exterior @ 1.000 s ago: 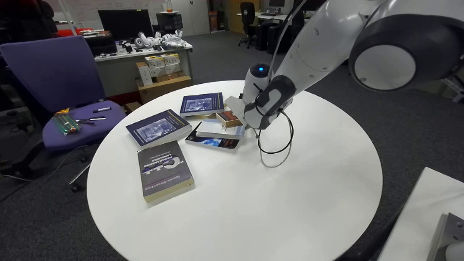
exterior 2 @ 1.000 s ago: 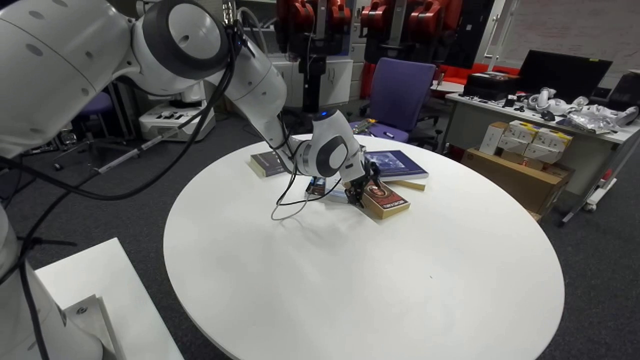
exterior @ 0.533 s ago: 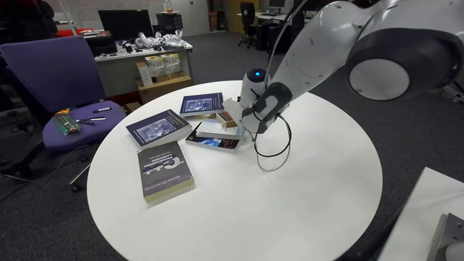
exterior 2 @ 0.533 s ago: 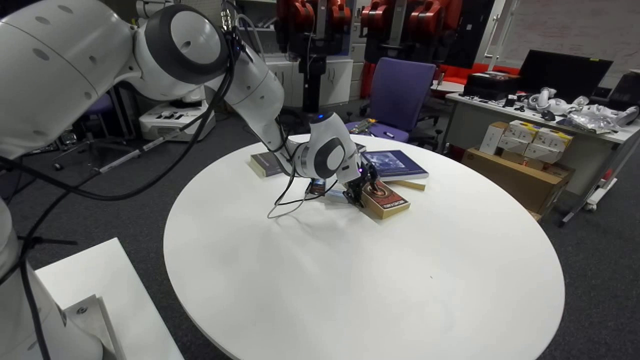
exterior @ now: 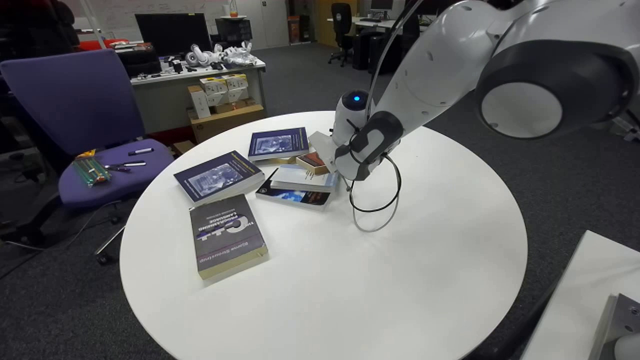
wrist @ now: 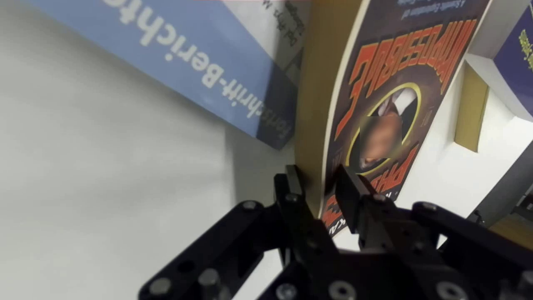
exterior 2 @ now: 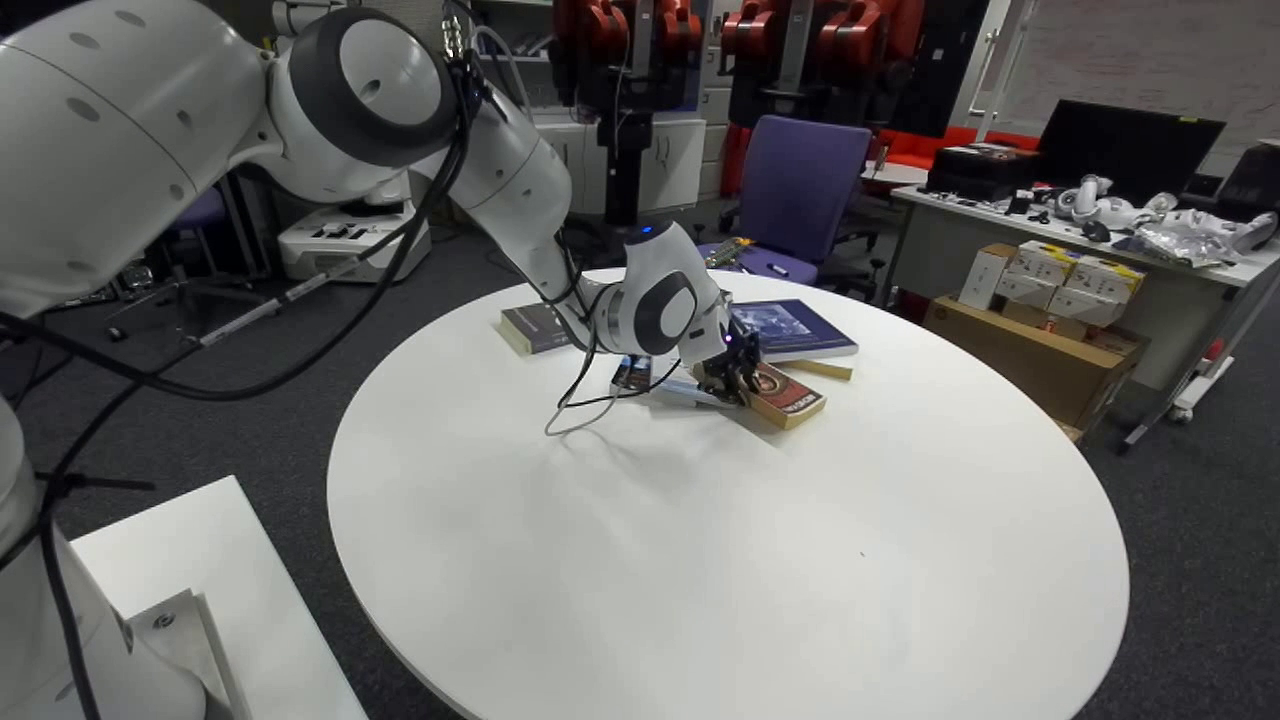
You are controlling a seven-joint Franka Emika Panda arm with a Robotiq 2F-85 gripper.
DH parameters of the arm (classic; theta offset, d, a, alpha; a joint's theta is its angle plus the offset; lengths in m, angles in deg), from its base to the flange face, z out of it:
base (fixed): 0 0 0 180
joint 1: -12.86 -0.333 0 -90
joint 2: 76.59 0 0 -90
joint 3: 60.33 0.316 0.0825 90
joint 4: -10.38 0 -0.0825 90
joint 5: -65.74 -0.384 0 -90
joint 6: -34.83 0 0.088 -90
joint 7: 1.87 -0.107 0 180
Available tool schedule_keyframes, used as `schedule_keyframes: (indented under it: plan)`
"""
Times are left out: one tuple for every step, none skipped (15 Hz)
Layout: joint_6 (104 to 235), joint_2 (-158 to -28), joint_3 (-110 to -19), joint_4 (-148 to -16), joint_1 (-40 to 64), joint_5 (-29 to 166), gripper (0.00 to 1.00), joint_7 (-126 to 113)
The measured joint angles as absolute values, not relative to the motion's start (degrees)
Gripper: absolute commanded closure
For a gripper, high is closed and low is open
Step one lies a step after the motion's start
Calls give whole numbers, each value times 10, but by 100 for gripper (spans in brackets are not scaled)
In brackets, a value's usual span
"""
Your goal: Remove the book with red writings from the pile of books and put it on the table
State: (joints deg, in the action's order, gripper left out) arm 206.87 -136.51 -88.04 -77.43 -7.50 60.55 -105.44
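Observation:
The book with red writings [wrist: 399, 62] has a dark reddish cover and a tan page edge. My gripper [wrist: 317, 170] has closed over one long side of it: one finger lies on the cover, the other against its far face, the page edge between them. In an exterior view the book [exterior 2: 787, 392] sticks out beyond the gripper; in an exterior view the gripper is hidden behind the wrist and the book [exterior: 311, 162] shows partly. The rest of the pile includes a pale blue-white book [exterior: 304, 177] over a dark book [exterior: 290, 196]. All are on the white table [exterior: 380, 285].
Two dark blue books with picture covers [exterior: 278, 143] and a thick grey book [exterior: 227, 232] lie around the pile. The pale book [wrist: 200, 62] reaches close beside the held book in the wrist view. A loop of cable [exterior 2: 590, 405] hangs from the wrist near the table.
The gripper dipped slightly and its jaws closed on the book. Since half a second ago the book has shifted and turned a little at the gripper.

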Motion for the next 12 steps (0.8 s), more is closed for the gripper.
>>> schedule_keyframes:
  plan:
    - [2069, -1365, -882, -773, -75, 605, 94, -1057]
    - [2069, -1365, -883, -772, -75, 605, 95, -1058]
    - [2069, -1365, -883, -772, -75, 605, 95, -1058]
    - [2068, -1363, -883, -772, -74, 604, 94, -1058]
    - [2067, -1360, -881, -772, -73, 604, 94, -1058]
    - [2063, -1356, -878, -772, -70, 604, 94, -1057]
    - [2059, -1350, -872, -772, -65, 604, 94, -1057]
    - [2055, -1340, -861, -774, -57, 604, 94, -1054]
    - [2053, -1327, -849, -778, -47, 604, 94, -1049]
    - [2052, -1313, -835, -784, -37, 603, 94, -1042]
    - [2051, -1297, -821, -791, -26, 603, 94, -1032]
    - [2051, -1281, -806, -800, -15, 603, 94, -1021]
